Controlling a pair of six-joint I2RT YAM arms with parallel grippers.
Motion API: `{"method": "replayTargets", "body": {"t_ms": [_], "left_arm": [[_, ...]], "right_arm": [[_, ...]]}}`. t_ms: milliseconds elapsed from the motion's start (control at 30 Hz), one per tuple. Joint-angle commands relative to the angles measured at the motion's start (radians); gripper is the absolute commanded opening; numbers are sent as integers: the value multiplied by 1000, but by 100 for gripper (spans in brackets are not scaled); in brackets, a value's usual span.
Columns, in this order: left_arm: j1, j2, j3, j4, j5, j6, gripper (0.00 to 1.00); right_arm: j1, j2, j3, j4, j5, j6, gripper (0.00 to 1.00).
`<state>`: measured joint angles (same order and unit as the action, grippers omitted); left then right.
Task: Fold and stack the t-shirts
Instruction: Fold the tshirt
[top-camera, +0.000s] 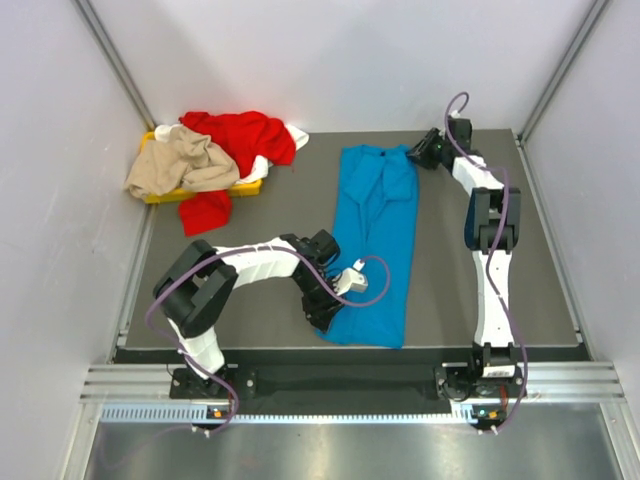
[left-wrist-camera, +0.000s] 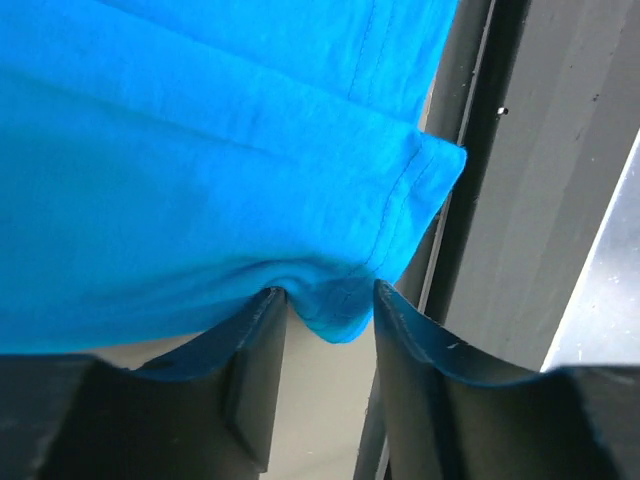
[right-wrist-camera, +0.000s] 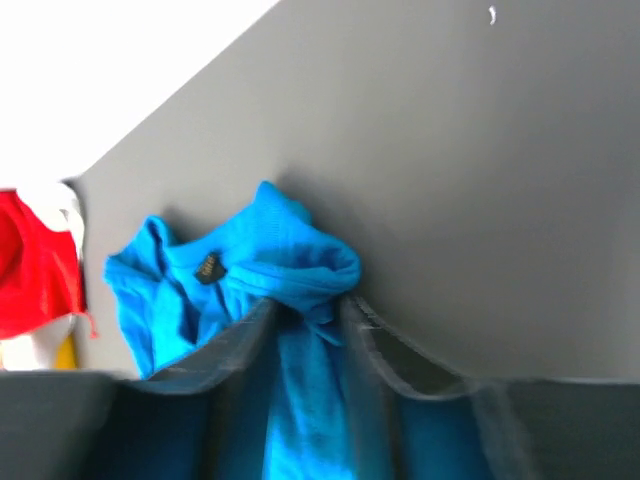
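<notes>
Dark grey counter between white walls carries the blue t-shirt, which lies as a long narrow strip down the middle, collar end far and hem near. The right end effector is at the bunched far right corner, beside the collar, cloth filling the gap between its 2 fingers. The left end effector straddles a small tuck at the near hem corner; its jaws stand apart, and I cannot tell whether they pinch it. The step looks like straightening the corners of the folded strip. To do it well, the left side likely needs a deeper bite, since so shallow a tuck could slip. Both ends should then be drawn lightly taut, with edges straight before letting go. At the far left, the red t-shirt and beige t-shirt sit heaped on the yellow tray.
</notes>
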<state>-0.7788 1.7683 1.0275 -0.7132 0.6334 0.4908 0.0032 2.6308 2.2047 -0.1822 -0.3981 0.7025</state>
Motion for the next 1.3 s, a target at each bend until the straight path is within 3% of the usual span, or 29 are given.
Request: {"method": "replayTargets", "body": {"t_ms": [0, 33, 133, 300, 367, 467, 533, 633, 700, 833, 900, 1000, 1100, 1267], "left_arm": [[3, -1, 2, 29, -32, 11, 48], [3, -13, -7, 18, -38, 17, 54], [6, -84, -36, -6, -99, 29, 56], [21, -253, -69, -58, -213, 51, 57], [19, -315, -79, -60, -231, 60, 57], [18, -389, -107, 15, -250, 54, 56], [15, -470, -167, 139, -261, 77, 56], [1, -585, -329, 379, -249, 176, 57], [-13, -679, -436, 460, -213, 331, 56], [-25, -707, -546, 572, -158, 543, 55], [-30, -724, -601, 606, -98, 662, 56], [-52, -748, -623, 615, -49, 712, 56], [-92, -734, -619, 613, -84, 739, 56], [-134, -687, -621, 568, -116, 781, 55]], "right_arm": [[-32, -41, -8, -26, 79, 8, 36], [-48, -64, -22, -36, 88, -4, 45], [-77, -219, -112, -82, 125, -63, 55], [-85, -504, -330, -209, 208, -222, 58], [-77, -690, -564, -217, 203, -247, 58], [-36, -966, -941, -204, 208, -267, 58], [-11, -1172, -1215, -183, 211, -223, 58], [84, -1407, -1472, -212, 232, -170, 56], [145, -1501, -1552, -275, 255, -120, 54], [349, -1716, -1693, -376, 320, 32, 52], [401, -1775, -1737, -410, 338, 86, 50], [513, -1842, -1818, -389, 329, 193, 48], [667, -1816, -1850, -346, 364, 278, 48], [744, -1697, -1840, -303, 352, 302, 47]]}}
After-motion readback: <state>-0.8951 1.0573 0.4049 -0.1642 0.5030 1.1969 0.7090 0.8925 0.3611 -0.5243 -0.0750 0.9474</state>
